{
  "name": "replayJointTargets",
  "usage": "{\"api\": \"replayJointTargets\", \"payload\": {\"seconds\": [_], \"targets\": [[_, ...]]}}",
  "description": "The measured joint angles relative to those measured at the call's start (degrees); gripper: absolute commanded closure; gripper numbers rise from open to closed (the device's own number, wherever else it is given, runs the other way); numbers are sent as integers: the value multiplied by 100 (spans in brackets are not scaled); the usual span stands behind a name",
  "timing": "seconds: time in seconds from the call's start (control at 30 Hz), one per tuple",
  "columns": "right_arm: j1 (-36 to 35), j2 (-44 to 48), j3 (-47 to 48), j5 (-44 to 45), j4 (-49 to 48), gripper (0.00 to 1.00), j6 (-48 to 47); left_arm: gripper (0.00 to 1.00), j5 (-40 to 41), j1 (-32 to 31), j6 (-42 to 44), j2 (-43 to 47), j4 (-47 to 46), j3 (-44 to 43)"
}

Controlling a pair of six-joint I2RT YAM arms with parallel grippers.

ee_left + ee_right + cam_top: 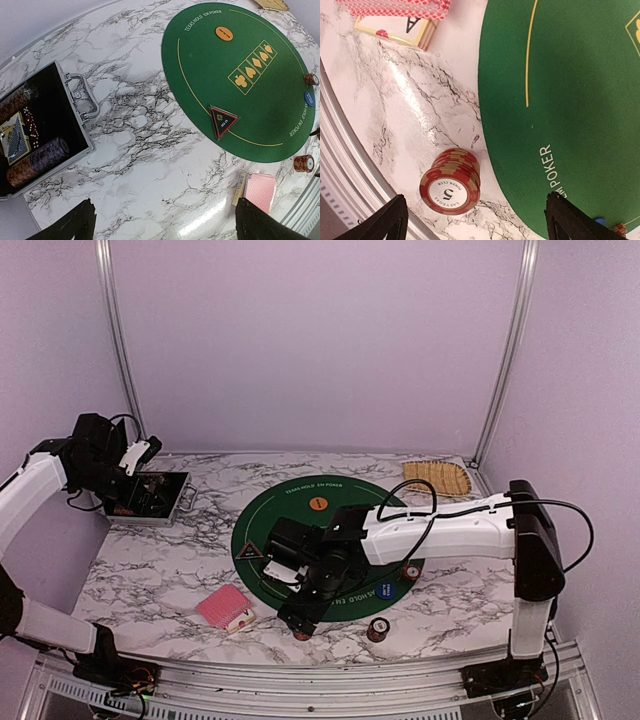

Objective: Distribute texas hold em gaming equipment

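We note the right tool (pixel 476 210) spread wide, just above the red poker chip stack (pixel 450 182), which stands free on the marble tabletop (pixel 395 125) beside the green mat (pixel 570 100) edge, lower centre of frame; we would lower over it and close the fingers on it.

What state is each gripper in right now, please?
Left gripper: open, holding nothing.
Right gripper: open, above a chip stack, not yet around it.

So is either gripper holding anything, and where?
Nothing is held. The right gripper is open above the red chip stack, not touching; the left gripper is open, empty.
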State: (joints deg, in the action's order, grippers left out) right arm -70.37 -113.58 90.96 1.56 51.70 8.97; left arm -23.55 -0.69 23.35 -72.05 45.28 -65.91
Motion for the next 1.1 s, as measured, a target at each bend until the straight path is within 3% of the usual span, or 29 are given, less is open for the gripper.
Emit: {"api": "replayJointTargets", "payload": {"seconds": [0.6, 0.93, 1.1], "targets": [[-2, -337, 4, -691, 20, 20, -334, 1, 2, 0, 7, 15, 0, 0], [-2, -487, 9, -710, -24, 36, -372, 1, 7, 0, 7, 15, 0, 0], [-2, -490, 9, -710, -35, 56, -389, 1, 7, 0, 7, 15, 0, 0]]}}
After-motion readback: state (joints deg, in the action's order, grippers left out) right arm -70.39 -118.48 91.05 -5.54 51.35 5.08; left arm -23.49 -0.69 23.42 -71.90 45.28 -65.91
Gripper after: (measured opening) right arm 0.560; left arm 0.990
